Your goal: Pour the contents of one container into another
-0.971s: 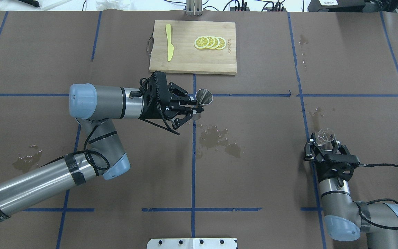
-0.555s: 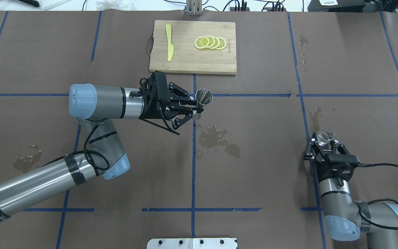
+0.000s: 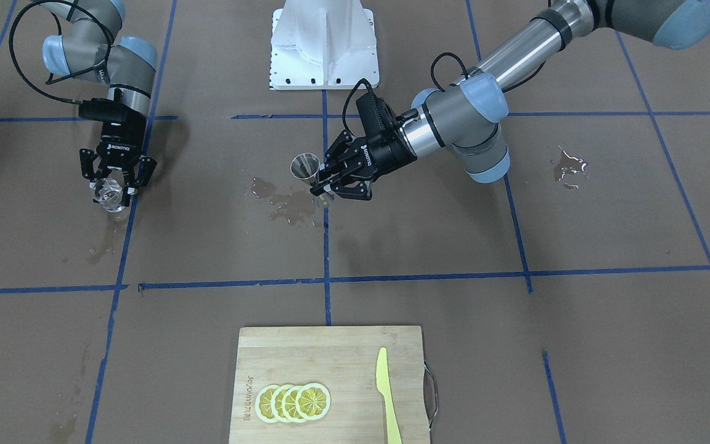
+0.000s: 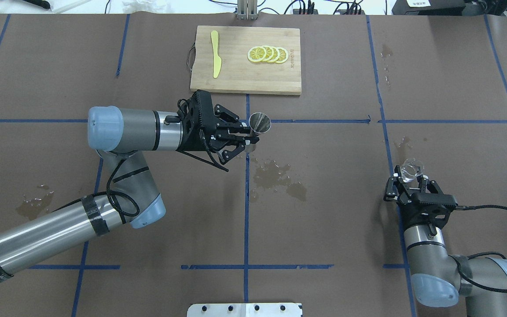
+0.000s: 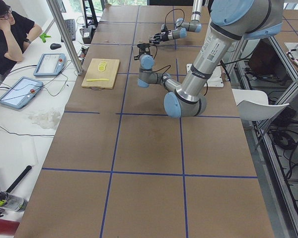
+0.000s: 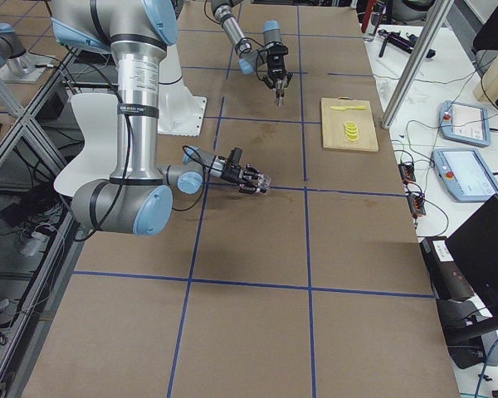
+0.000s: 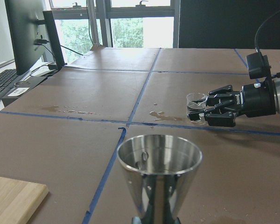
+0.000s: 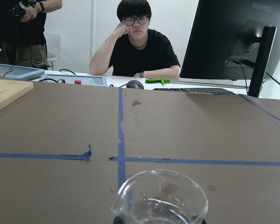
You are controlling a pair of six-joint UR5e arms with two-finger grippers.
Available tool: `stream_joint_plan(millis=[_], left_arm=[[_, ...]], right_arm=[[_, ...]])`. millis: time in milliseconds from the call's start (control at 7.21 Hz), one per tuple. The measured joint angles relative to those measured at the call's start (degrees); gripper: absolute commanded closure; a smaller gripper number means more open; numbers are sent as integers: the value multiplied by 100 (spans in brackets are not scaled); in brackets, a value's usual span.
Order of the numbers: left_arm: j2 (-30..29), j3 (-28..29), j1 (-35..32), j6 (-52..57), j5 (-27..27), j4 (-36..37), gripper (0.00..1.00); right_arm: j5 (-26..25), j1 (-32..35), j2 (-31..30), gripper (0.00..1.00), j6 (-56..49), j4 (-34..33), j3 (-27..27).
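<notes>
The steel hourglass jigger [image 4: 260, 122] stands upright just above the table's middle, its open cone up, and shows close in the left wrist view [image 7: 158, 175]. My left gripper [image 4: 250, 137] is shut on its narrow waist, also seen in the front view [image 3: 325, 184]. Far to the right, the small clear glass tumbler [image 4: 412, 169] sits upright between the fingers of my right gripper [image 4: 410, 178], which is shut on it low over the table. The tumbler [image 8: 161, 200] holds a little clear liquid. The two containers are well apart.
A bamboo cutting board [image 4: 236, 79] at the far centre carries lemon slices [image 4: 267, 54] and a yellow knife [image 4: 215, 53]. Wet patches [image 4: 275, 176] lie below the jigger, others at the left [image 4: 33, 204]. A seated person [image 8: 135, 44] is beyond the table's far side.
My right gripper has shifted a little forward, away from the robot's base, with the tumbler in it. The left arm and the jigger have not moved.
</notes>
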Motion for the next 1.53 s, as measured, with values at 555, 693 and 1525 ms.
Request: stream_joint_plan(millis=[555, 693, 1525], left_arm=[[0, -6, -1, 0, 0, 0, 100], [0, -7, -1, 0, 0, -2, 100], [52, -4, 7, 0, 93, 3, 100]], right_arm=[[-117, 224, 281, 100, -1903, 691, 149], [97, 305, 424, 100, -2332, 1127, 152], [713, 770, 1291, 100, -3804, 1485, 661]])
